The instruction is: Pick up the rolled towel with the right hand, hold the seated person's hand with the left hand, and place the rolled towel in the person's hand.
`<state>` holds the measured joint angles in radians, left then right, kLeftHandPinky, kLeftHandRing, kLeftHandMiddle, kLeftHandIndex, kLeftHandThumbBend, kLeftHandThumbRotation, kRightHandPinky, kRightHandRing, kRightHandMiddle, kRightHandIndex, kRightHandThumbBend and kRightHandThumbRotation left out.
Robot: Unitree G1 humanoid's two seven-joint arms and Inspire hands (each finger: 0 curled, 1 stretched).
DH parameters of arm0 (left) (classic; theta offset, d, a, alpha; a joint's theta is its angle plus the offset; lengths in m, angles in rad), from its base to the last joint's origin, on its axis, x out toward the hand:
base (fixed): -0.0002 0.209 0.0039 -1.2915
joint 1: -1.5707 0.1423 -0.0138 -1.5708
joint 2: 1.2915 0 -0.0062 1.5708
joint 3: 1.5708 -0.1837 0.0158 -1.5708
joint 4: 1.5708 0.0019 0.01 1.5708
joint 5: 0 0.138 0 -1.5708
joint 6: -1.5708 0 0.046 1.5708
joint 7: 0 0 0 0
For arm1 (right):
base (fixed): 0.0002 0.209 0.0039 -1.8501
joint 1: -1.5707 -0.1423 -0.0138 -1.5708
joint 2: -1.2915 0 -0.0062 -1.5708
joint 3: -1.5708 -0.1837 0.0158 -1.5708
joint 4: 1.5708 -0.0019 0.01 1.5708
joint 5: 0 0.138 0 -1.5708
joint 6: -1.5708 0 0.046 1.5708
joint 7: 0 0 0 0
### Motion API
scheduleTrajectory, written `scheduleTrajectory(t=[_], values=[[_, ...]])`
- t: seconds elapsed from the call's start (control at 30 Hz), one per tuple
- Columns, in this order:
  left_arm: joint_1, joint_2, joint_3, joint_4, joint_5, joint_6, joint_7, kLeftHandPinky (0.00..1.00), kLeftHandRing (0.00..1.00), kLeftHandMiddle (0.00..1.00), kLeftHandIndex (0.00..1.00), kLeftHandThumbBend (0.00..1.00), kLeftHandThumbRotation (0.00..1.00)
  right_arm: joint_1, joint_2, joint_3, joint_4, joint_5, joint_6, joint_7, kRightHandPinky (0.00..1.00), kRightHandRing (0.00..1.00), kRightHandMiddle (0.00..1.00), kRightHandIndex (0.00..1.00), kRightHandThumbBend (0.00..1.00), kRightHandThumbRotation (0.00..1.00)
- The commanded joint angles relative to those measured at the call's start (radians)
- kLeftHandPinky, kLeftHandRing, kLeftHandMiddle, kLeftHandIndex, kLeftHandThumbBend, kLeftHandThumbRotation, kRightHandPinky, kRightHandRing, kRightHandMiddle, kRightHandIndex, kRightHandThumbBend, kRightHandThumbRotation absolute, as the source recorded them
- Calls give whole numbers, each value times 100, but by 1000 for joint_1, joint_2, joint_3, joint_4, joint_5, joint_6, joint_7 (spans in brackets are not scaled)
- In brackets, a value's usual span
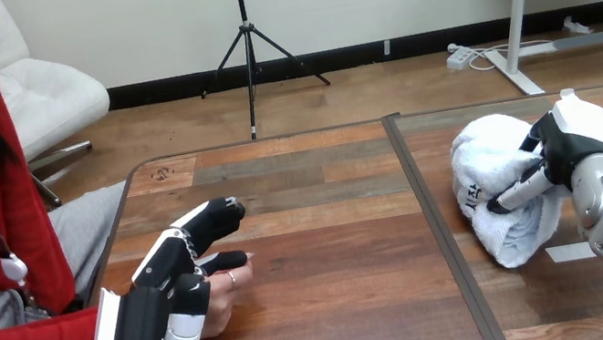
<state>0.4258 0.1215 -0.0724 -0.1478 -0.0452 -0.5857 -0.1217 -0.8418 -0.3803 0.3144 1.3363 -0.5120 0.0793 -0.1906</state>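
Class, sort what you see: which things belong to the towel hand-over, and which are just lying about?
For the job: rolled towel; right hand, fingers curled round it; left hand, over the person's hand.
Lying about: white strip on the table.
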Motion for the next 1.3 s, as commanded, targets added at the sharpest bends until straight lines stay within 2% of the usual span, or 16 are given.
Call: scheduleTrajectory(t=[0.0, 0.23, 0.43, 0.67, 0.83, 0.97, 1.03, 1.27], values=[[-31, -15, 10, -30, 8, -25, 7, 68, 82, 79, 75, 79, 100, 52, 34, -6, 12, 13, -32, 18, 35, 44, 48, 49, 76, 0], [-31, -19, 10, -23, 5, -32, 6, 69, 82, 79, 75, 80, 100, 59, 30, -44, 4, 50, -96, -5, 39, 47, 50, 46, 78, 0], [-25, -20, 9, -29, 6, -27, 7, 69, 82, 79, 75, 81, 100, 69, 32, -74, -5, 80, -171, -59, 41, 48, 51, 47, 77, 0], [-26, -17, 12, -31, 4, -23, 7, 70, 83, 80, 76, 80, 100, 85, 42, -119, -23, 124, -282, -140, 41, 47, 51, 48, 75, 0], [-24, -16, 20, -35, 19, -21, 15, 70, 83, 79, 75, 81, 100, 97, 48, -146, -35, 150, -352, -170, 40, 45, 49, 48, 74, 0], [-29, -16, 27, -34, 25, -19, 22, 70, 83, 79, 75, 81, 100, 112, 51, -168, -50, 170, -429, -191, 38, 43, 46, 48, 72, 0], [-29, -16, 30, -38, 29, -15, 26, 70, 82, 79, 75, 82, 100, 116, 52, -174, -54, 176, -448, -196, 38, 42, 46, 48, 72, 0], [-38, 0, 43, -34, 22, -9, 24, 72, 83, 80, 75, 84, 100, 149, 55, -204, -83, 202, -584, -228, 37, 41, 45, 47, 70, 0]])
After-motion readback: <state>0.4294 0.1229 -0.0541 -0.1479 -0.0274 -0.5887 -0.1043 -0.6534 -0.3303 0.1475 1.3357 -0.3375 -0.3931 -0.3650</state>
